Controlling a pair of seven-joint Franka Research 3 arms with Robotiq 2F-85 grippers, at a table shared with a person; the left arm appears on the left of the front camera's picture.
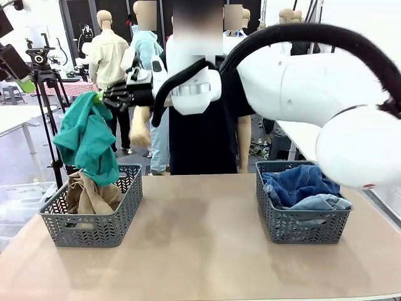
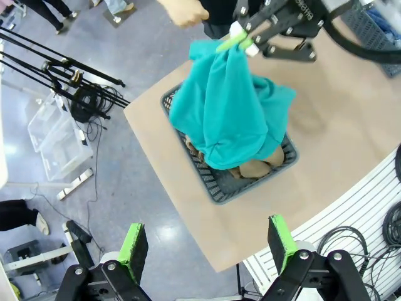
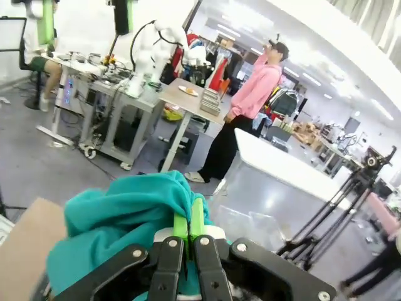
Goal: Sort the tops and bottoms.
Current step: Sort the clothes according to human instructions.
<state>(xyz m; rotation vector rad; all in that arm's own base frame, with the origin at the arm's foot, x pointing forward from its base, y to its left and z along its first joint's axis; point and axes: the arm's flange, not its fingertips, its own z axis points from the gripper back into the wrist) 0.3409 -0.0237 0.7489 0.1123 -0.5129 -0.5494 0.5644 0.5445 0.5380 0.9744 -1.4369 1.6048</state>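
Your right gripper (image 1: 100,96) is pinching the teal tee (image 1: 88,141), hanging over the left basket (image 1: 94,216) where a tan garment (image 1: 88,194), likely a shirt, lies. Left gripper (image 2: 207,248) jaws spread, holding nothing. Denim bottoms (image 1: 301,188) sit in the right basket (image 1: 301,226).

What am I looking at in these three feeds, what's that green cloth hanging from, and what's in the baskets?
Two white robot arms work at a tan table. The front view looks across it; the other two views sit on the wrists. The right gripper, reaching across, is shut on the teal-green tee, dangling above the left grey plastic basket, which holds a tan-beige garment. The right grey basket holds blue denim garments. The left gripper hangs open, high above, looking down. A person's hand is behind.
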